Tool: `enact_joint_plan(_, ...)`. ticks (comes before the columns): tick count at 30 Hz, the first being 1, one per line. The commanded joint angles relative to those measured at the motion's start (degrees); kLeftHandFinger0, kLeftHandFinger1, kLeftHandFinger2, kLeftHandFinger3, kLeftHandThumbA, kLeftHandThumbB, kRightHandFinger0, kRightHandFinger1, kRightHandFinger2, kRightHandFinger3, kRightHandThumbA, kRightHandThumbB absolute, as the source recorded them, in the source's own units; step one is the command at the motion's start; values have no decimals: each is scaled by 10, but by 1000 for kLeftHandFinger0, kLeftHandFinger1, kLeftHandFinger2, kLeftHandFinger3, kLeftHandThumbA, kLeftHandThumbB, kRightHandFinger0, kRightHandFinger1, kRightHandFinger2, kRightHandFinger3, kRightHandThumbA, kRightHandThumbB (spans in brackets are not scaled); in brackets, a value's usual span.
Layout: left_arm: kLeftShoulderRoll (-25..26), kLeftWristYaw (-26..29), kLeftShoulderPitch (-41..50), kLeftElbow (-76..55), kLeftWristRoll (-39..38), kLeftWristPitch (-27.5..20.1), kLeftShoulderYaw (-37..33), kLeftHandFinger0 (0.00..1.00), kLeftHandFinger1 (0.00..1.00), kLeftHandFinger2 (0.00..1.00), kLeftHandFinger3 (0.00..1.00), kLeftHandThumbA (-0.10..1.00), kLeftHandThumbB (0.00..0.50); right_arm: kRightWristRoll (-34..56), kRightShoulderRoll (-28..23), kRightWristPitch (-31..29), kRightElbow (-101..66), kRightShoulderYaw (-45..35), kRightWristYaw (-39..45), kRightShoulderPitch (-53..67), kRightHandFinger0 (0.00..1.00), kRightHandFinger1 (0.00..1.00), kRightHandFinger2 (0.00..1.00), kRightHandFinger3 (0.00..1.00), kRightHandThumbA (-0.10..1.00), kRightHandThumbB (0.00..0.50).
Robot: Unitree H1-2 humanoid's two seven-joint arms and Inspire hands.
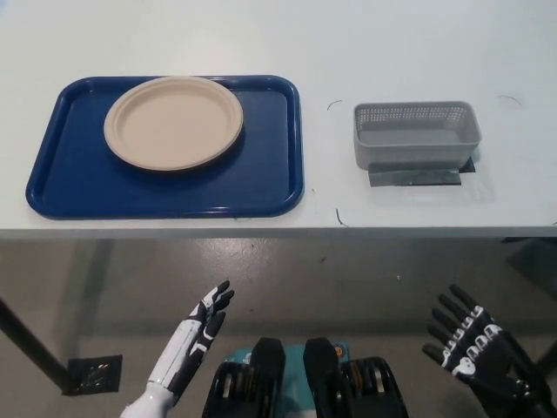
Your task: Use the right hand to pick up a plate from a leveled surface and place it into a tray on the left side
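The round beige paper plate [173,122] lies flat inside the blue rectangular plastic tray [270,165], toward the tray's upper-left part, its rim near the tray's far edge and with bare blue floor showing to its right and along the near side. The tray sits on the left half of the white table [383,43], its near edge close to the table's front edge, which puts it within easy reach of an arm coming up from below. To the right, well apart from the tray, stands a grey perforated plastic basket [415,133], seemingly empty, on a dark strip of tape or a mat [416,177] that shows beneath its near side and probably marks or fixes its spot. Judging from how things lie, the plate is already where the task wants it, so nothing appears left to carry. Both hands hang below the table's edge, clear of everything on top. The black right hand [474,347] is at the lower right with its fingers spread and nothing between them, a posture that fits a hand with no load. The white left hand [196,335] rests at the lower left, fingers extended and slightly apart, also holding nothing; it is well away from the tray above it and seems to play no part in the placing.
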Motion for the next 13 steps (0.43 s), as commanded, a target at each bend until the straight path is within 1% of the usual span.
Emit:
enact_joint_plan(1,-5,4,19,-22,-10,-50,1,1000,1000,1000,1000,1000,191,-388,-48,-283,109,71,-23,-42,1000,1000,1000,1000,1000,463)
enact_joint_plan(4,-5,3,32,-28,-11,-50,1,1000,1000,1000,1000,1000,185,-377,-41,-277,112,71,-22,-38,1000,1000,1000,1000,1000,493)
enact_joint_plan(5,-5,3,35,-30,-8,-50,0,1000,1000,1000,1000,1000,173,-375,-39,-281,115,70,-21,-38,1000,1000,1000,1000,1000,480)
enact_joint_plan(7,-4,4,36,-29,-6,-53,0,1000,1000,1000,1000,1000,179,-373,-38,-285,117,69,-19,-38,1000,1000,1000,1000,1000,467)
enact_joint_plan(9,-5,5,44,-31,-3,-53,-1,1000,1000,1000,1000,1000,188,-372,-37,-286,116,68,-15,-31,1000,1000,1000,1000,1000,475)
enact_joint_plan(12,-6,6,44,-30,-2,-55,0,1000,1000,1000,1000,1000,187,-374,-36,-284,116,69,-13,-31,1000,1000,1000,1000,1000,495)
enact_joint_plan(13,-5,6,45,-30,-2,-55,0,1000,1000,1000,1000,1000,188,-376,-36,-285,116,69,-12,-31,1000,1000,1000,1000,1000,495)
